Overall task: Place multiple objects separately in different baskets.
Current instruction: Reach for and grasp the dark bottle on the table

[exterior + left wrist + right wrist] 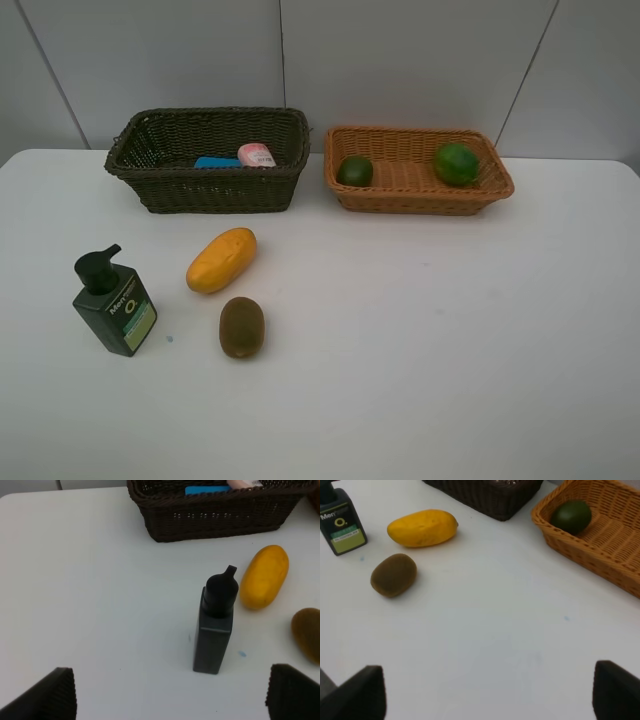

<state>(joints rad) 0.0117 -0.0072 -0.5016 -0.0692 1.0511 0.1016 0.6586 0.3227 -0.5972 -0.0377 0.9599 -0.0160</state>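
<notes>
A white table [450, 350] filled the lower view under soft, even light. Behind it stood a pale grey panelled wall [400, 60], its thin dark seams [282, 50] possibly joints between boards.

Lab-like test setup, bare white table [450, 350], plain grey panelled wall [400, 60]

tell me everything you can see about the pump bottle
The pump bottle is dark green with a flat-sided rectangular body, seemingly plastic, and a black pump head with a short spout. Its front label has white lettering above a pale green panel. It stands upright on the white table, to the left of the mango and kiwi, touching neither. Only the table touches it.
</notes>
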